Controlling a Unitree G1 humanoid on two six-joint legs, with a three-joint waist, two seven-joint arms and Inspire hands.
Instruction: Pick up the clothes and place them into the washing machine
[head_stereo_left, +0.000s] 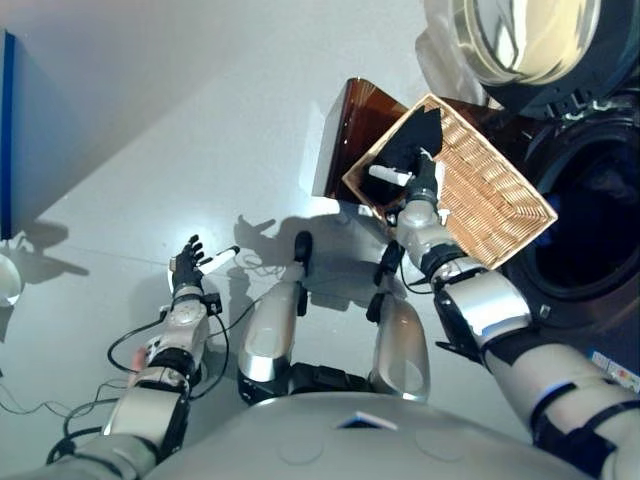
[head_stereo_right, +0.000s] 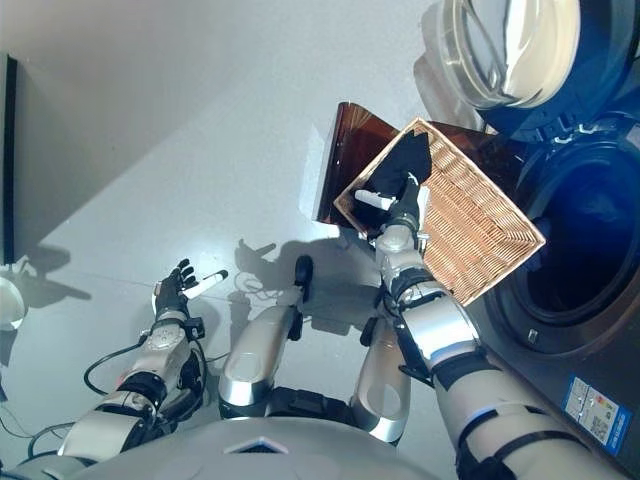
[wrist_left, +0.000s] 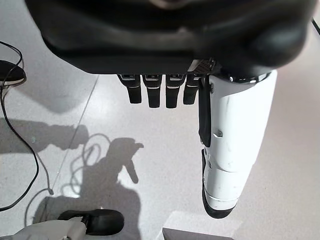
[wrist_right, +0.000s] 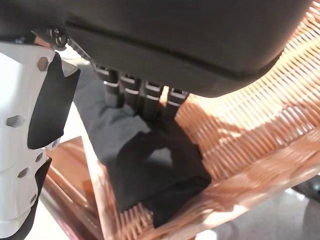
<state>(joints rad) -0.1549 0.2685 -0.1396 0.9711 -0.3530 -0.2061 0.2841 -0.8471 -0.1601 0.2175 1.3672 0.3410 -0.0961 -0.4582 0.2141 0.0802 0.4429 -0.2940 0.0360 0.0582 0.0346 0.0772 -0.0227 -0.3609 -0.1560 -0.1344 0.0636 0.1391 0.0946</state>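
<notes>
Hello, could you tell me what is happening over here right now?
The right robot hand is reaching into a rectangular woven wicker basket that sits on a brown stand beside the front-loading washing machine, whose round door is open. Its fingers rest on a dark piece of clothing in the basket corner; nothing is lifted yet. The left robot hand is open and empty over the floor.
</notes>
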